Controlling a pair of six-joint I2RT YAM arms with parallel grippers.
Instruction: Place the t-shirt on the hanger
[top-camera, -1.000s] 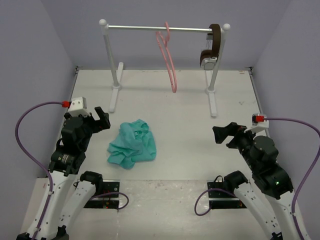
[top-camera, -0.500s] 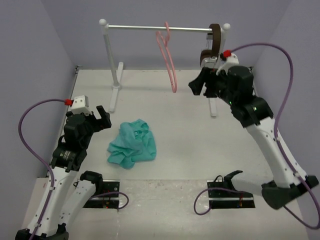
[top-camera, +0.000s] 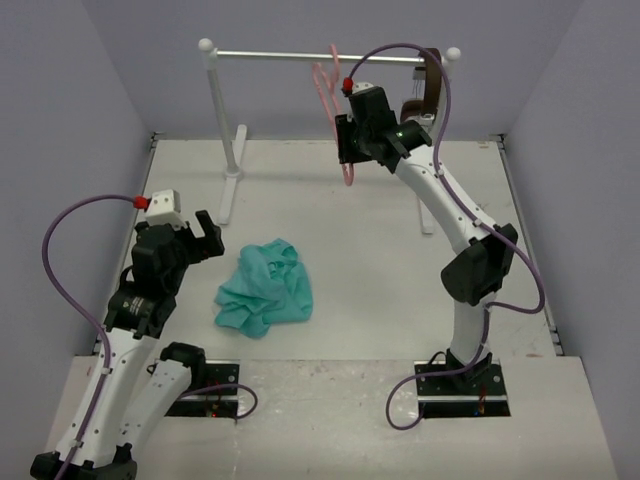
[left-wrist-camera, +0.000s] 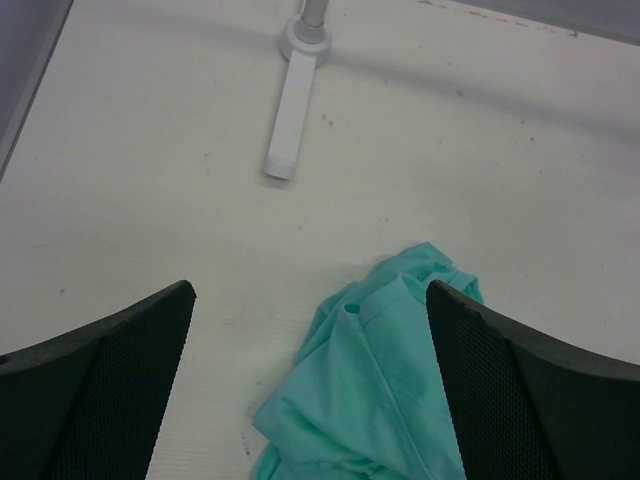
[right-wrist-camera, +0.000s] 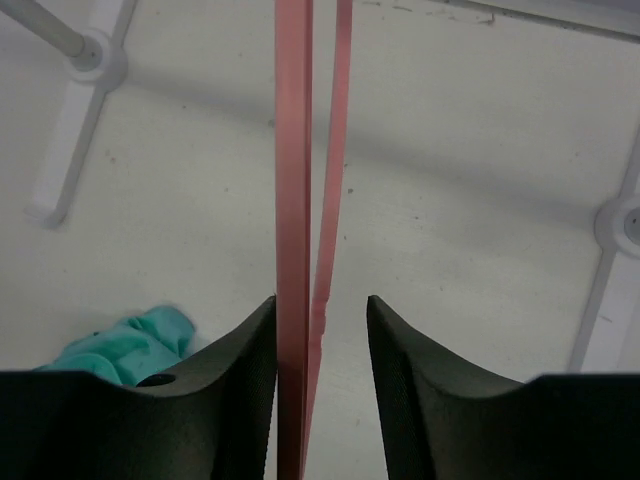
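The teal t-shirt (top-camera: 265, 290) lies crumpled on the table left of centre, also seen in the left wrist view (left-wrist-camera: 390, 390) and at the lower left of the right wrist view (right-wrist-camera: 130, 345). The pink hanger (top-camera: 346, 168) hangs by its hook from the rail. My right gripper (top-camera: 346, 140) is raised at the hanger, and its jaws straddle the two pink bars (right-wrist-camera: 293, 150). The left finger (right-wrist-camera: 240, 380) lies against a bar, the right finger (right-wrist-camera: 420, 380) stands apart with a gap. My left gripper (top-camera: 205, 238) hovers open just left of the t-shirt (left-wrist-camera: 310, 290), holding nothing.
A white clothes rack with a silver rail (top-camera: 270, 56) stands at the back on two long feet (top-camera: 230, 185) (top-camera: 424, 200). Brown-and-silver headphones (top-camera: 428, 95) hang at the rail's right end, close to my right arm. Lilac walls close in the table on three sides.
My right arm has swung across from the right of the table to the hanger, and its jaws have narrowed around the pink bars. The left arm has barely shifted.
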